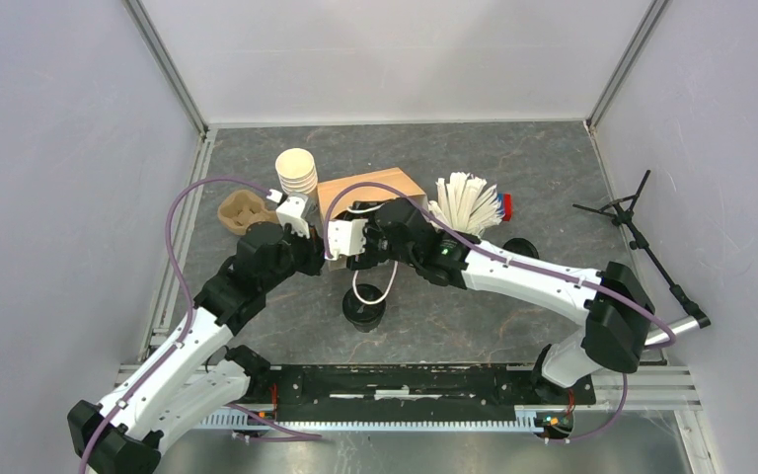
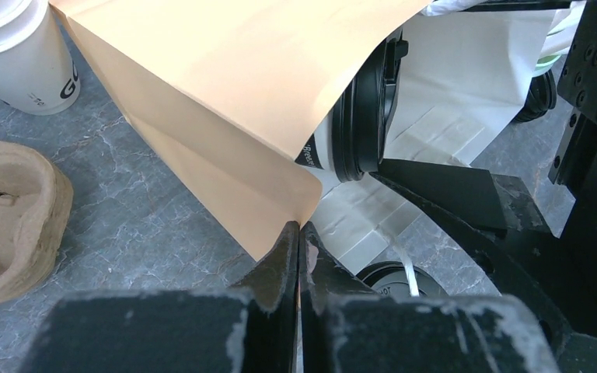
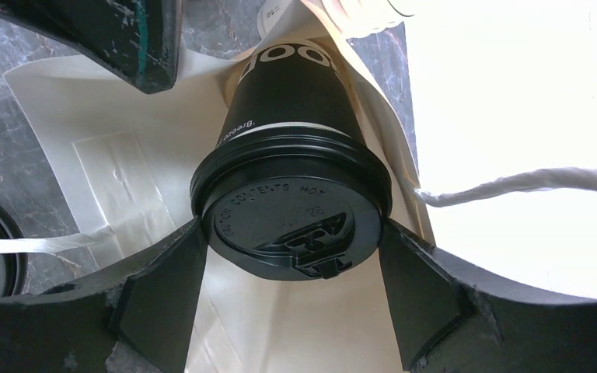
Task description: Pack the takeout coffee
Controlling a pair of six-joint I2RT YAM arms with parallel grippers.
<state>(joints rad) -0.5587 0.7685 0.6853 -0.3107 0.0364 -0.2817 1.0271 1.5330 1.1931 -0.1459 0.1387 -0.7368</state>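
The brown paper bag (image 1: 370,191) lies on its side with its mouth toward me. My left gripper (image 1: 329,247) is shut on the bag's lower mouth edge (image 2: 301,227) and holds it. My right gripper (image 3: 291,235) is shut on a takeout coffee cup, its fingers on both sides of the black lid (image 3: 291,221). The cup lies sideways, bottom first in the bag's mouth; it also shows in the left wrist view (image 2: 357,116). The second lidded cup (image 1: 363,311) stands on the table in front of the bag, under a white bag handle (image 1: 380,293).
A stack of lidless cream cups (image 1: 296,170) and a cardboard cup carrier (image 1: 245,210) stand left of the bag. A cup of white sticks (image 1: 469,202) stands right of it, with a loose black lid (image 1: 520,247) nearby. A black tripod (image 1: 642,222) stands at the right wall.
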